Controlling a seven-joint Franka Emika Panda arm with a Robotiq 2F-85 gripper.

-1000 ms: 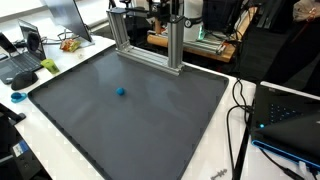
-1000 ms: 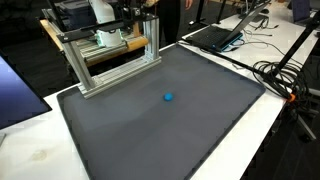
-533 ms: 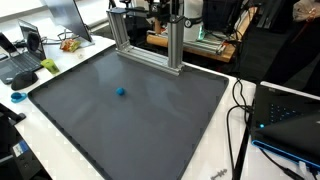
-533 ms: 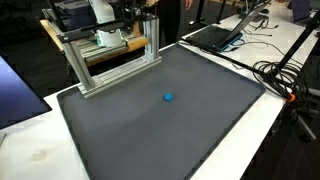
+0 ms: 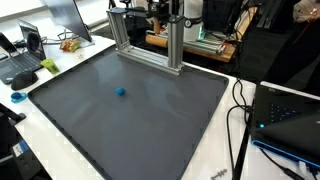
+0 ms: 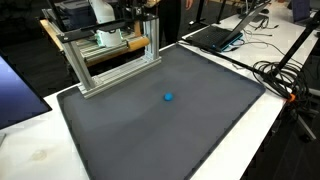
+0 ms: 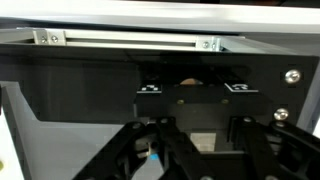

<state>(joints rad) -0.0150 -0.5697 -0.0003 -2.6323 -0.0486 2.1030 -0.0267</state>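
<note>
Laptop [image 5: 20, 66] clutter sits at the far left edge in an exterior view, off the dark mat that covers my worktop [image 5: 150, 125]. Moving right, the small blue ball [image 5: 121, 91] lies alone on the mat, left of its middle, with nothing touching it. Behind it and further right, the aluminium frame [image 5: 150, 45] stands at the back edge of the mat, well apart from the ball. Black cables [image 5: 239, 100] trail down the white border on the right. Both exterior views show the ball [image 6: 168, 97] in front of the frame [image 6: 110, 62]. From my wrist view, the end effector [image 7: 203, 150] is closed on a wooden piece: its dark fingers stand apart, grasping it, and they face a frame bar [image 7: 130, 39] from close by.
</note>
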